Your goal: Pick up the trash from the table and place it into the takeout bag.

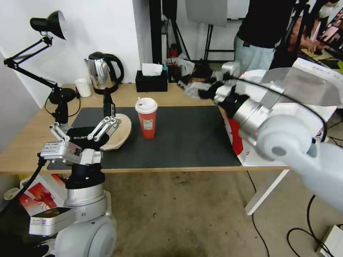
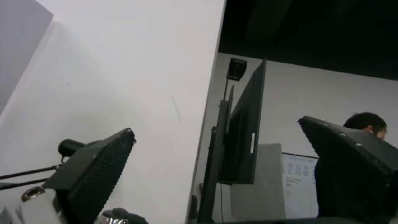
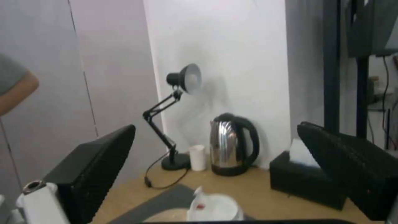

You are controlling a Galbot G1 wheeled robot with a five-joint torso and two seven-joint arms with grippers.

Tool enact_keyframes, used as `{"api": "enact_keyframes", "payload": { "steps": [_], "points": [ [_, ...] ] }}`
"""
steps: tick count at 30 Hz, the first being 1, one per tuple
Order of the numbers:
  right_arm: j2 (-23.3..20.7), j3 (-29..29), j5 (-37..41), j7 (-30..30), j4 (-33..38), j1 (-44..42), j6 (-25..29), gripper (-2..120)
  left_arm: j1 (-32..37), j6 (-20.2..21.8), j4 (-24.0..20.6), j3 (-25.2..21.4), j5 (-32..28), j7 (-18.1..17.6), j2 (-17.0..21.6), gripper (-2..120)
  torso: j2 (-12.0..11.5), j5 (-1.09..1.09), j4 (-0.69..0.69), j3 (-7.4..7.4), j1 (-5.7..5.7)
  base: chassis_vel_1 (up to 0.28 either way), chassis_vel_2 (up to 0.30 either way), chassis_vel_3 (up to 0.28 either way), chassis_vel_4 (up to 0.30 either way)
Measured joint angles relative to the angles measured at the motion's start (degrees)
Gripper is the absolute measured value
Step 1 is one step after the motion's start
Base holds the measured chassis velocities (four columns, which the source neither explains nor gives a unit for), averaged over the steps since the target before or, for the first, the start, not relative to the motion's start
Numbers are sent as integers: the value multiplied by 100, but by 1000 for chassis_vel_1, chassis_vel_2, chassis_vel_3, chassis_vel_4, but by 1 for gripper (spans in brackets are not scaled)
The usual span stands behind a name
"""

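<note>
Red cup (image 1: 146, 117) upright mid-mat on worktop (image 1: 25, 142), beige lid (image 1: 118, 137) beside. Left gripper (image 1: 107, 117) over lid, fingers wide, empty — right gripper (image 1: 200, 87) likewise. Lower slowly, pinch rim.

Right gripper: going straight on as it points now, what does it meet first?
Probably the shiny steel kettle with black handle, centred between the open jaws of the right gripper. The tall red cup with white lid sits below that line; depth is unclear.

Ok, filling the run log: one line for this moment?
left claw open by lid | right claw open, raised over table | cup upright on mat | bag at table's right end
</note>
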Motion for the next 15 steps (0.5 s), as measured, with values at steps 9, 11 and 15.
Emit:
{"api": "enact_keyframes", "payload": {
  "steps": [9, 11, 15],
  "points": [
    [103, 214, -1179, 21, 255, -1309, 30, 100, -30, 5, 9, -48, -6, -2, 9, 100, 0, 2, -1, 0, 0, 0, 0, 0, 0],
    [107, 185, -1475, 8, 259, -1555, 62, 100, -44, 12, 8, -72, -12, -2, 23, 100, 0, -1, 0, 0, 0, 0, 0, 0, 0],
    [242, 118, -1955, -20, 301, -1898, 131, 100, -20, 13, 1, -73, -17, -3, 29, 100, 0, 0, 0, 0, 0, 0, 0, 0, 0]
  ]
}}
